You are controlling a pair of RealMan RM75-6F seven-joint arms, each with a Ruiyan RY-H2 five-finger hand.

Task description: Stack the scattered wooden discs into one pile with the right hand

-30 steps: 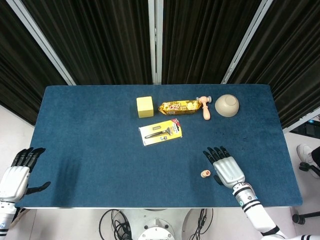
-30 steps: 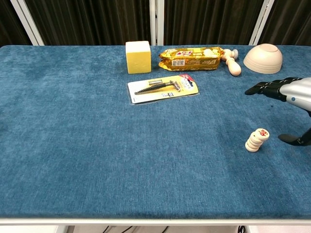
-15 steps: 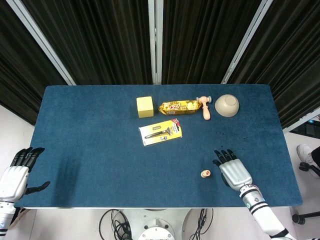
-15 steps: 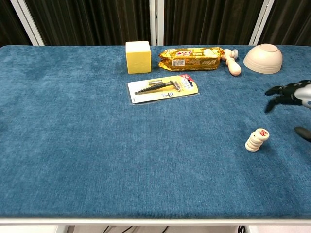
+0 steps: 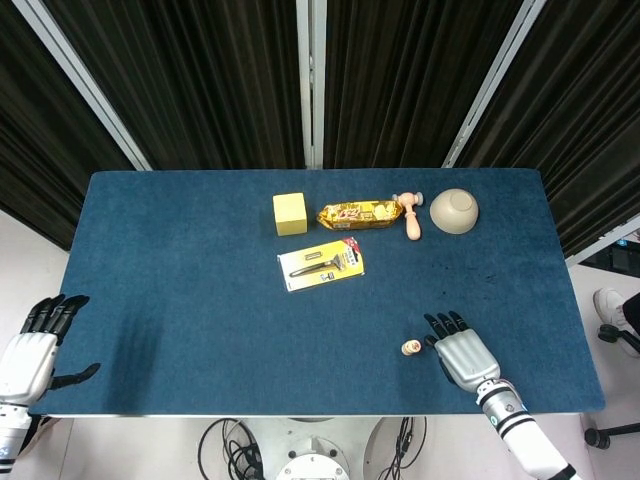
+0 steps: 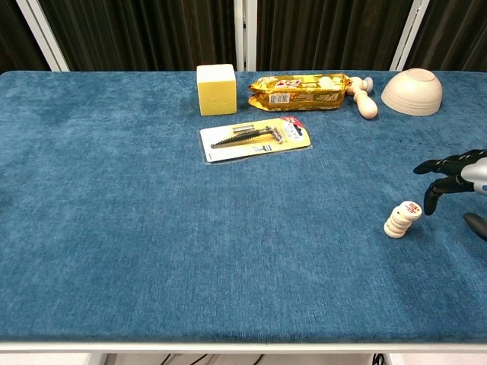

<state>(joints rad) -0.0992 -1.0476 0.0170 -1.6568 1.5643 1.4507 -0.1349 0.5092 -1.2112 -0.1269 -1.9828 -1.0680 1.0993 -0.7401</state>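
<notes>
Fingers (image 6: pixel 435 199) of right hand (image 5: pixel 460 354) spread beside one disc pile (image 6: pixel 401 219).

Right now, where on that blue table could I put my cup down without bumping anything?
The whole left half, left of the yellow block and razor pack, is bare. So is the front middle. The back is crowded: snack packet, wooden mallet, bowl. Avoid the disc pile beside the right hand.

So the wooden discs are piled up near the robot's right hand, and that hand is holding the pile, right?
Not quite. The wooden discs are piled near the right hand, but the hand is not holding them: the chest view shows a gap of bare cloth between its fingers and the pile.
</notes>
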